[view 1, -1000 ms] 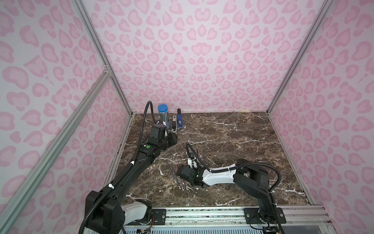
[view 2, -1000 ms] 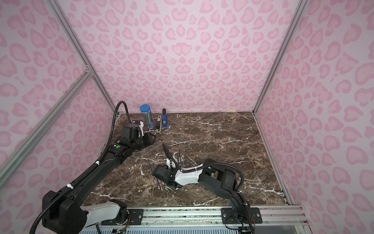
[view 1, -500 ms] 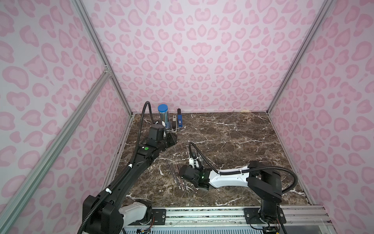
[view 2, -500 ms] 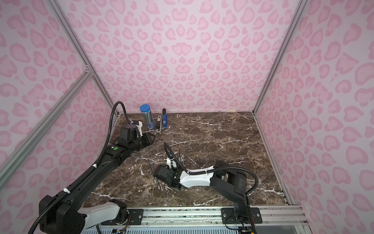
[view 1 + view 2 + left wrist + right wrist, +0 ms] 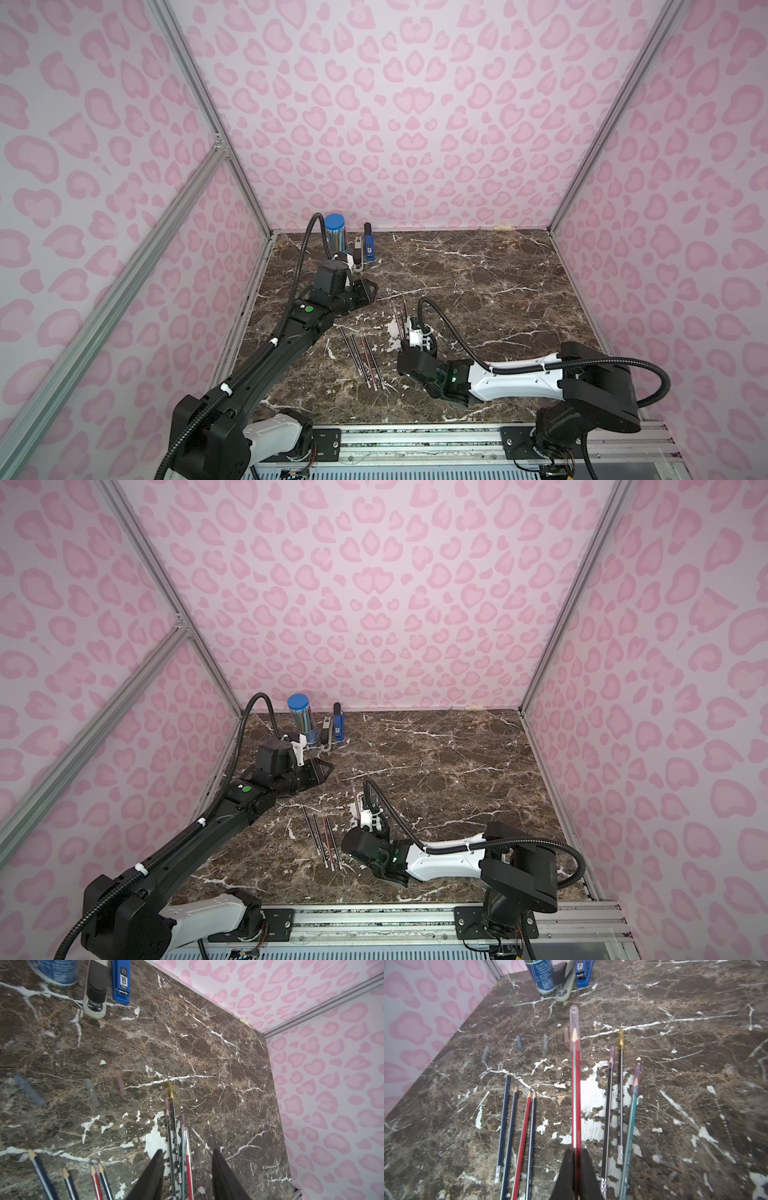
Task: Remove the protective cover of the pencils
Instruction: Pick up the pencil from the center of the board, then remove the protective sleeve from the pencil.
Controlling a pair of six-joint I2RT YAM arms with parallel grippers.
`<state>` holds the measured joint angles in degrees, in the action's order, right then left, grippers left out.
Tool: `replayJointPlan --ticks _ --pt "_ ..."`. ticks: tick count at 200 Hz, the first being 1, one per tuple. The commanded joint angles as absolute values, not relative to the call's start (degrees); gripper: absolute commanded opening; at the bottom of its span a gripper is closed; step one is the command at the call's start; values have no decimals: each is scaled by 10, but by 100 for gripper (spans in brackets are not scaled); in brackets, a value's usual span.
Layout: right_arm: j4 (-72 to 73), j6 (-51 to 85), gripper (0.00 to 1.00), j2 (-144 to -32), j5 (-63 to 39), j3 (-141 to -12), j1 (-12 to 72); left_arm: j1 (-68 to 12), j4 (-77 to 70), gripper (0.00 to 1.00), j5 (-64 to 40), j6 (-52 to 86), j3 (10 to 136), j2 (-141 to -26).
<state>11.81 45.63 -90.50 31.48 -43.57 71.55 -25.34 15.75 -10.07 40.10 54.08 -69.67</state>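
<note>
Right gripper (image 5: 576,1155) clenched on slim red pencil (image 5: 575,1095), clear tubular cap (image 5: 574,1018) on tip; left gripper (image 5: 187,1150) parted, empty, above veined brown marble (image 5: 187,1043).

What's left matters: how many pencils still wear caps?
4: red pencil in the right gripper; lying beside it, two black pencils and a teal pencil. None seems hidden.

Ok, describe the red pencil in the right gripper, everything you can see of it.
The red pencil is a thin, glossy stick with a pale sharpened tip inside a clear plastic cap. The right gripper is shut on its back part. The open left gripper is still away from the capped end.
</note>
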Motion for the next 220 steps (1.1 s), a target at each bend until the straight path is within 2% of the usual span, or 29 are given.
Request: replayJointPlan --ticks 1,34,189,194,220 --pt "209 424 3 -883 303 -405 717 -264 133 40 -93 409 532 -700" --pt "251 402 7 -859 290 -382 721 -278 117 39 -97 420 520 -703" --pt "248 372 7 -870 281 -416 737 -311 96 36 -72 443 488 -683" --pt "247 371 7 -870 280 -419 736 -311 96 31 -71 443 488 -683" --pt "249 368 7 -872 278 -422 738 -312 98 26 -68 442 488 -681"
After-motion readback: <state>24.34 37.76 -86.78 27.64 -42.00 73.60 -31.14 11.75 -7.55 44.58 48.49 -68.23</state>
